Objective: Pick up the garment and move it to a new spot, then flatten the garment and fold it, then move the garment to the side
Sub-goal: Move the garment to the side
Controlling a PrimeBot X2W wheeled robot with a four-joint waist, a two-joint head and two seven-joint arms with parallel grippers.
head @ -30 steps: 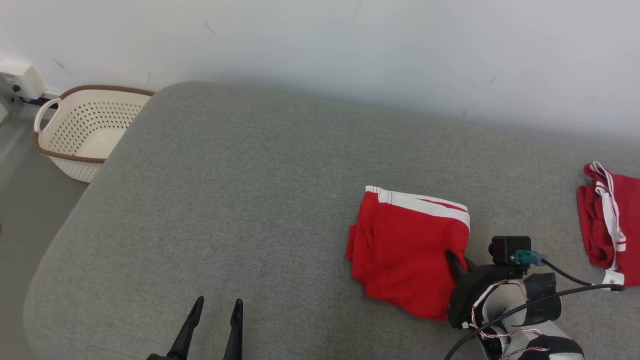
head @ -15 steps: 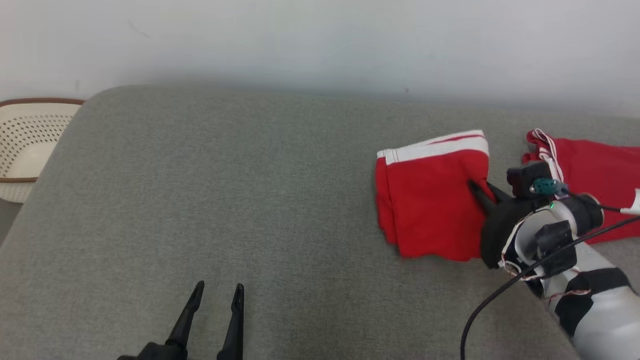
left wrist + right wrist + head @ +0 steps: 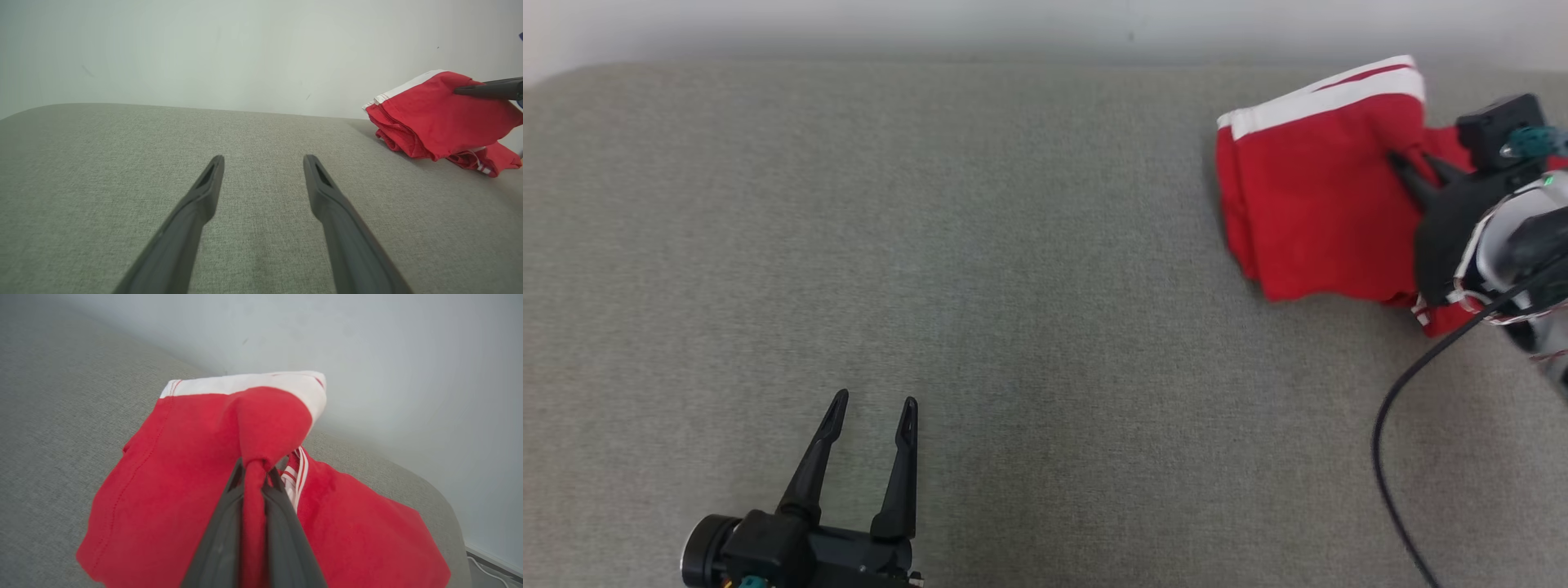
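Observation:
The garment [image 3: 1307, 204] is folded, red with a white waistband, and sits at the far right of the grey cushion [image 3: 1013, 286]. My right gripper [image 3: 1409, 163] is shut on a pinched fold of its right edge, and the right wrist view shows the garment [image 3: 184, 457] bunched between the closed fingers of that gripper [image 3: 255, 469]. The held edge is raised off the surface. My left gripper [image 3: 874, 400] rests open and empty at the lower left, far from the garment [image 3: 433, 114]; its fingers [image 3: 263, 159] point across bare cushion.
A second red garment [image 3: 359, 522] with white striped trim lies under and to the right of the held one, its corner [image 3: 1445, 318] peeking out below my right wrist. A pale wall [image 3: 245, 49] runs behind the cushion. A black cable [image 3: 1388, 425] trails from the right arm.
The head camera has turned, so the basket has left the view. My right gripper has carried the folded garment rightward until it overlaps the second red garment. The left gripper stays open.

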